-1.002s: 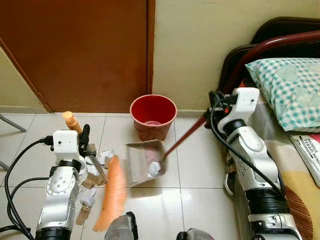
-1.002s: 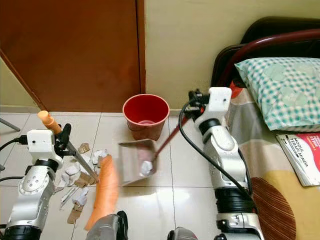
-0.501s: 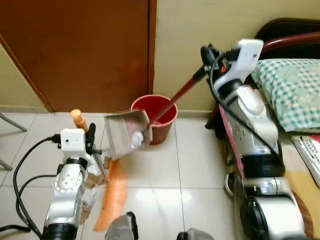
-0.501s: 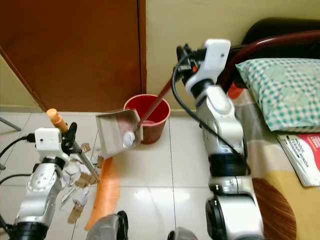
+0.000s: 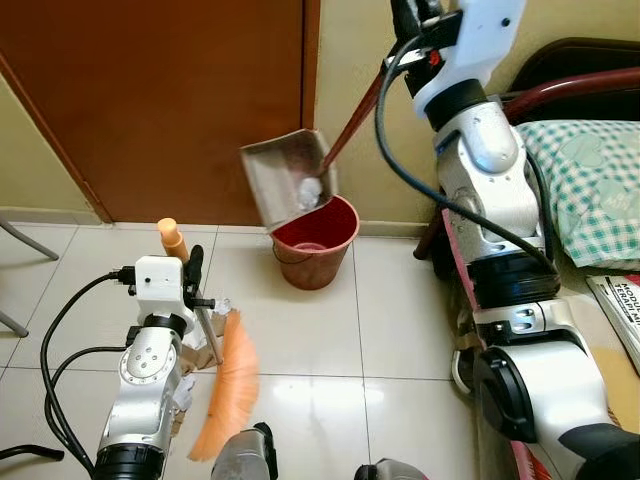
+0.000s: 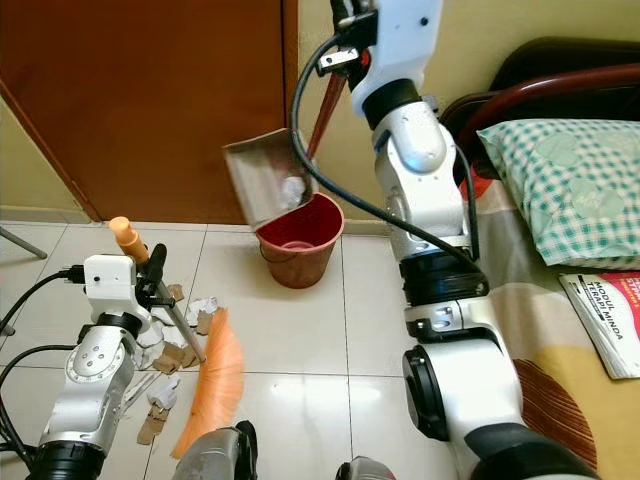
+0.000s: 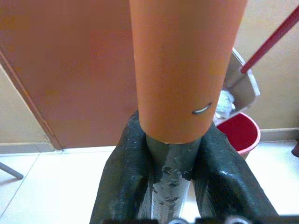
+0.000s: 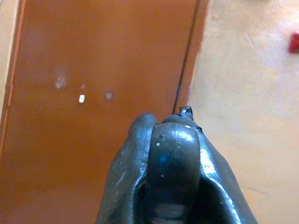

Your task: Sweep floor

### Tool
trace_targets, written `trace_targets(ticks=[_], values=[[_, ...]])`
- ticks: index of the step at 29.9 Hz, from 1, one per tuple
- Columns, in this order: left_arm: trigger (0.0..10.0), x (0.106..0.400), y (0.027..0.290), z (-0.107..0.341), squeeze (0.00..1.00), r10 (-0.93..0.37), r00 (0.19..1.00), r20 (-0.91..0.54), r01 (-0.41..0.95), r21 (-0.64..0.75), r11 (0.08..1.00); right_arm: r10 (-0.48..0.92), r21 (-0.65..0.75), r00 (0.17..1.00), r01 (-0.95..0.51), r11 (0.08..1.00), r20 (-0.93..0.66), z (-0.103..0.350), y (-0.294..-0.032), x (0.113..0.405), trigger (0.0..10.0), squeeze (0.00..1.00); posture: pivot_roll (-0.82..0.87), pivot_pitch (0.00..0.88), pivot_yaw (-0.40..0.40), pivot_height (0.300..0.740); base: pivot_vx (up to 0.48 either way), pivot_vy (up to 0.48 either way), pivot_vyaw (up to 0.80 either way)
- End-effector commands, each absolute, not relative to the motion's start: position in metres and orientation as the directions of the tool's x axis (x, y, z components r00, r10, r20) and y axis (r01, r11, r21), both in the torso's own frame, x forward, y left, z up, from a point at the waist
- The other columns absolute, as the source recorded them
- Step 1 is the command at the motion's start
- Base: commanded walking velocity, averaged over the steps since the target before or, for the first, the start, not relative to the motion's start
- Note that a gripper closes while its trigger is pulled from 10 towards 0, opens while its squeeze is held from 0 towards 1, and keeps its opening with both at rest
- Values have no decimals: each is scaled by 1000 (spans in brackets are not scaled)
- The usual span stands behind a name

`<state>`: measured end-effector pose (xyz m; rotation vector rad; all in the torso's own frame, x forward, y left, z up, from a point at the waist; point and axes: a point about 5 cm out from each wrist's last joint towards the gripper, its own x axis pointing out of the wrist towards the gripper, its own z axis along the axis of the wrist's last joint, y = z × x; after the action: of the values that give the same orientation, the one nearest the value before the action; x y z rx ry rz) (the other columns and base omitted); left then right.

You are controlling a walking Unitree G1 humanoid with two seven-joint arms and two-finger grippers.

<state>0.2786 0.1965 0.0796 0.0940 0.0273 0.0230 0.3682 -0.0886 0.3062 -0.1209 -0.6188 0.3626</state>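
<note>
- Dustpan (image 5: 288,180) is held tilted above the red bucket (image 5: 312,240), upper centre, paper wad inside.
- Right gripper (image 8: 170,140) fingers are pressed together on its handle.
- Left gripper (image 7: 173,161) is clamped on the broom (image 5: 225,385), lower left, beside scraps (image 6: 170,355).

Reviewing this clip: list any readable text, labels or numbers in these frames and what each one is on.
Booklet with a red and white cover, lying on the bed at the robot's right: dark print on its cover, "MODUL TERAPI MINDA".
Red bucket, dustpan, broom, door: no lettering to be seen.
</note>
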Motion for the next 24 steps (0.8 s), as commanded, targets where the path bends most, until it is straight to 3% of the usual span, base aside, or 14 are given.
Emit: trace_targets(ticks=[1,6,8,9,20,24], values=[[10000,277,194,71,0,13,997,-70,-7,90,996,399,-306,695,-263,915,598,314,-77,361,10000,0,31,61,-20,740,0,0,0],[10000,278,190,70,0,6,997,-71,0,87,996,547,-534,620,-233,812,562,281,-44,352,10000,0,40,60,-21,740,0,0,0],[10000,278,190,70,0,6,997,-71,0,87,996,547,-534,620,-233,812,562,281,-44,352,10000,0,40,60,-21,740,0,0,0],[10000,278,188,70,0,3,997,-71,4,86,996,602,-612,585,-215,761,543,269,-34,347,10000,0,40,60,-21,740,0,0,0],[10000,280,186,69,0,-3,997,-71,9,82,997,736,-756,476,-201,623,481,231,-11,326,10000,0,38,62,-23,740,0,0,0],[10000,282,183,70,0,-10,998,-69,16,79,997,805,-795,450,-280,538,387,208,-2,320,10000,0,35,61,-24,740,0,0,0]])
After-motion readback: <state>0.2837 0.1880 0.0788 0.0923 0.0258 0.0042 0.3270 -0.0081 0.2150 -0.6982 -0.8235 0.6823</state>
